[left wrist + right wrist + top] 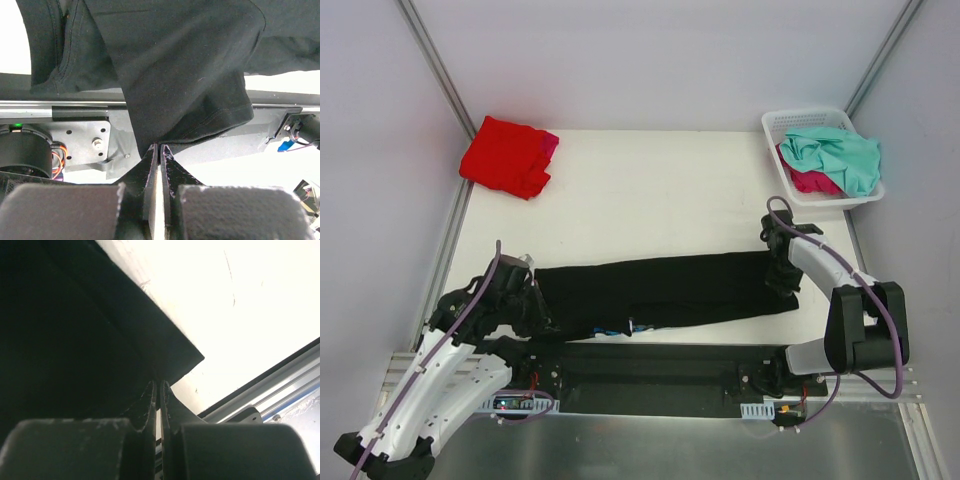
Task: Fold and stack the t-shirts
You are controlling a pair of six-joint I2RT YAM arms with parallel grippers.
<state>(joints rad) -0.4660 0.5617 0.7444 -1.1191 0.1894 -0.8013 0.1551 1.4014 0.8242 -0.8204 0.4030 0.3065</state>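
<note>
From where I stand, the black t-shirt is drawn out in a long band across the lower middle of the top view, running left to right just above the dark mounting rail where the arms are bolted. The left gripper has its fingers pressed together on a hem at the band's left end. In its wrist view the cloth drapes in folds in front of the rail and blocks much of the table behind. The right gripper is pinched tight on a corner of the same cloth at the band's right end, and dark fabric fills the left of that wrist view.

In the upper left of the white table a red t-shirt lies in a compact heap, with a magenta-pink edge showing at its right side. In the upper right a white basket holds a teal t-shirt slumped over a magenta-pink t-shirt. Both spots are well apart from the black band, with bare table between.
</note>
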